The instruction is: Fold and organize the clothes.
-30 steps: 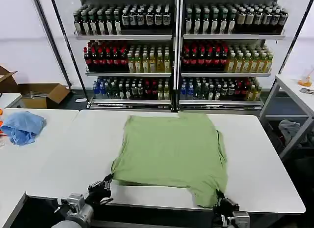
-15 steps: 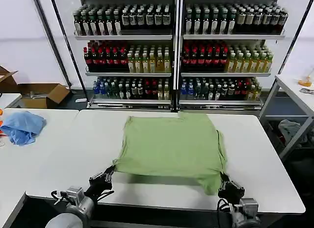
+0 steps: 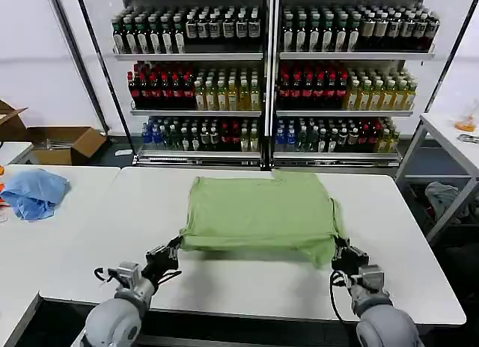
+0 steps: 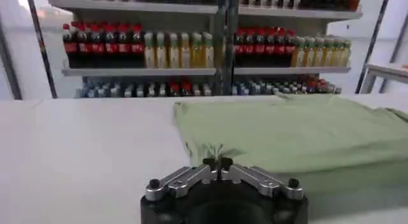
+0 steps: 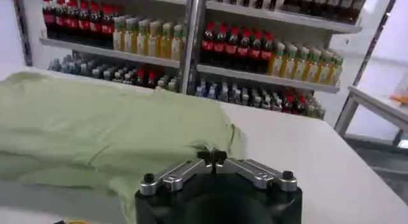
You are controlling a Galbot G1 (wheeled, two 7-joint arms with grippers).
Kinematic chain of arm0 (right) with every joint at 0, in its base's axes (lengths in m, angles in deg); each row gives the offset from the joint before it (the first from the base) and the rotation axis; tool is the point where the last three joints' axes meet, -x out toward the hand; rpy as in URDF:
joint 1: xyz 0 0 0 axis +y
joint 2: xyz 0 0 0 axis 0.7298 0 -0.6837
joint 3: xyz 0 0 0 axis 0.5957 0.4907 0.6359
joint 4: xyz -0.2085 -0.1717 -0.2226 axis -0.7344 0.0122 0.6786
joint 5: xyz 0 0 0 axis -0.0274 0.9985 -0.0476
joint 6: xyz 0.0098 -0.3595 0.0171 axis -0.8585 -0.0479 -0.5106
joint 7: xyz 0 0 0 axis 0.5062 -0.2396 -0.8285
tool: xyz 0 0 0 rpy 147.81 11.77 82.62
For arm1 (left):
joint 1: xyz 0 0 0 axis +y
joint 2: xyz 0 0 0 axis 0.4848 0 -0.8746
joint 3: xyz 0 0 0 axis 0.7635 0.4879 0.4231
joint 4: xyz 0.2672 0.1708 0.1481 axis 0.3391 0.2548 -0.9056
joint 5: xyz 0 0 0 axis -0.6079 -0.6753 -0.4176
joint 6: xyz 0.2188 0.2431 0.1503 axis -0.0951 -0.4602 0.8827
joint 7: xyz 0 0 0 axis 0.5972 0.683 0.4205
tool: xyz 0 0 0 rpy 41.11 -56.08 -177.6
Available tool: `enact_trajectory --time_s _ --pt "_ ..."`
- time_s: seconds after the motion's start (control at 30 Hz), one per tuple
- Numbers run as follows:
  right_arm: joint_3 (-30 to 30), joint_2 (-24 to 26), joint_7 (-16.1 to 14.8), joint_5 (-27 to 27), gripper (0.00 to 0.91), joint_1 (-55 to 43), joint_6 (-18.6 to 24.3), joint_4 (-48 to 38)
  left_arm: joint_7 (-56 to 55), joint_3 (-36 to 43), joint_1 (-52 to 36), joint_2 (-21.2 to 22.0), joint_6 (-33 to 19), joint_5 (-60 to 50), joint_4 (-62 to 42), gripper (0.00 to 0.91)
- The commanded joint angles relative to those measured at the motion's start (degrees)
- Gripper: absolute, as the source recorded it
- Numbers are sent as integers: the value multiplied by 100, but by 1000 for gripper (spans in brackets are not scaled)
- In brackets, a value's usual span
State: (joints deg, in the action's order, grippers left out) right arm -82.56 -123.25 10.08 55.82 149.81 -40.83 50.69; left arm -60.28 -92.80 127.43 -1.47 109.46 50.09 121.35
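Note:
The light green shirt (image 3: 260, 212) lies spread on the white table (image 3: 224, 287), its near hem lifted and carried toward the far edge over the rest of the cloth. My left gripper (image 3: 174, 249) is shut on the near left corner of the shirt (image 4: 287, 139), pinching a tuft of cloth at my left gripper's (image 4: 218, 161) tips. My right gripper (image 3: 340, 250) is shut on the near right corner, where the shirt (image 5: 95, 129) bunches at my right gripper's (image 5: 212, 156) closed tips.
A light blue cloth (image 3: 32, 192) lies on a second table at the left. Shelves of bottles (image 3: 269, 78) stand behind the table. A cardboard box (image 3: 63, 143) sits at the far left, another table (image 3: 449, 134) at the right.
Both grippers have moved forward from the table's near edge, carrying the shirt's near hem up and over toward the far side. The visible cloth has become shorter front to back.

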Motion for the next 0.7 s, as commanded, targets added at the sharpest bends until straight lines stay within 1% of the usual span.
enact_trajectory --time_s 0.03,0.2,0.23,0.27,0.3,0.33,0.37,0.47,0.5,0.53,0.63,0.7 --pt "422 219 -160 243 0 -939 -70 -960 -11 507 -833 76 -49 -263 -845 20" --pt "552 66 -211 416 0 -904 -98 -1045 -58 579 -909 143 -71 -502 -1044 20" --pt "566 47 -215 432 60 -900 -104 -1051 -79 578 -917 154 -71 -535 -1057 30" --pt "574 17 -221 457 353 -884 -119 -1048 -93 573 -915 159 -73 -546 -1062 60" --pt "582 -11 -259 470 776 -855 -167 -1017 -113 564 -901 161 -73 -574 -1053 151" --pt "581 -32 -285 472 907 -828 -175 -990 -121 551 -879 156 -73 -588 -1033 675" --pt "574 -44 -295 472 907 -803 -173 -964 -126 541 -858 155 -79 -599 -1017 907" --pt "475 -113 -350 454 907 -637 17 -846 -161 422 -655 134 -94 -644 -814 907" --pt "291 -158 -354 440 907 -472 359 -623 -181 343 -516 128 -94 -646 -657 907" --pt "173 -196 -351 417 907 -320 491 -448 -190 275 -409 124 -96 -643 -504 907" --pt "-225 -275 -351 416 907 209 756 21 -232 150 -80 124 -143 -649 -240 907" --pt "-471 -330 -319 415 907 602 774 220 -280 96 104 150 -185 -653 -196 907"
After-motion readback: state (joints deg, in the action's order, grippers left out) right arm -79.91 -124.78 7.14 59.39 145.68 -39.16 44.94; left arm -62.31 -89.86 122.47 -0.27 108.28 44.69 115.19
